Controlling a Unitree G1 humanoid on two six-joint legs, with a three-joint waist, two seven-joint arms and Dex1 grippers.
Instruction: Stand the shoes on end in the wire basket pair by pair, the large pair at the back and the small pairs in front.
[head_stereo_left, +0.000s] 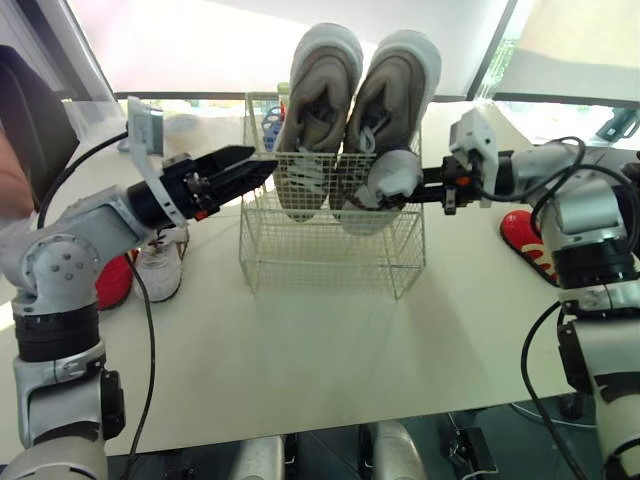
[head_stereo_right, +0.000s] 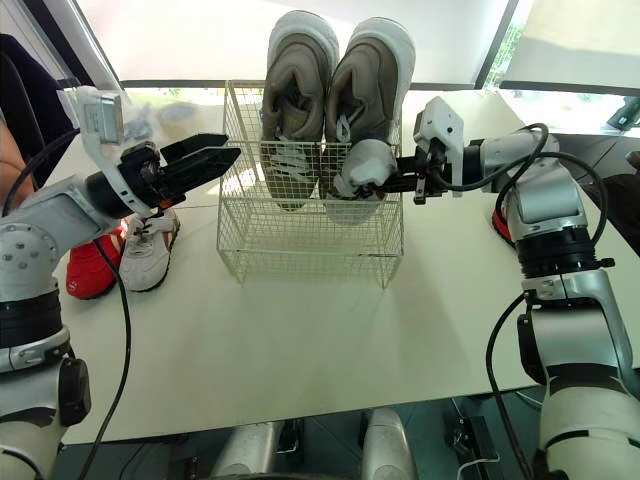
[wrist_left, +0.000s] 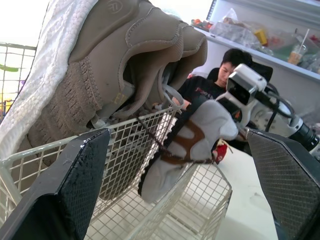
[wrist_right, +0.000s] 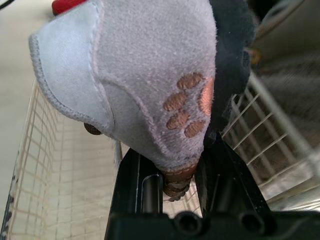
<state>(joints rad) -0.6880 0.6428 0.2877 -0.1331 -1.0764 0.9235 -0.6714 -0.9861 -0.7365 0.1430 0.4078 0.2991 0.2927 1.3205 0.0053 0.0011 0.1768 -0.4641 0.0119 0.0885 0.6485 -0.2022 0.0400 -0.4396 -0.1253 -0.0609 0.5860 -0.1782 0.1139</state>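
In wire basket (head_stereo_left: 330, 255), large grey pair (head_stereo_left: 355, 110) upright at back; right gripper (head_stereo_left: 428, 186) clamped on small grey shoe (head_stereo_left: 390, 178) over basket right rim; left gripper (head_stereo_left: 262, 163) wide open, empty, just beside basket left rim

One wire basket (head_stereo_left: 330, 262) is counted on one worktop (head_stereo_left: 300, 350). Two large grey shoes (head_stereo_left: 318, 110) are counted in it, and one small grey shoe (head_stereo_left: 392, 176) at its three o'clock edge. One red shoe (head_stereo_left: 113, 283) and one white shoe (head_stereo_left: 162, 268) are counted at nine o'clock of the basket, a second red shoe (head_stereo_left: 524, 243) at three o'clock. Two pincers are counted, the left pincer (head_stereo_left: 262, 163) and the right pincer (head_stereo_left: 428, 186). One person (wrist_left: 199, 93) is seen.
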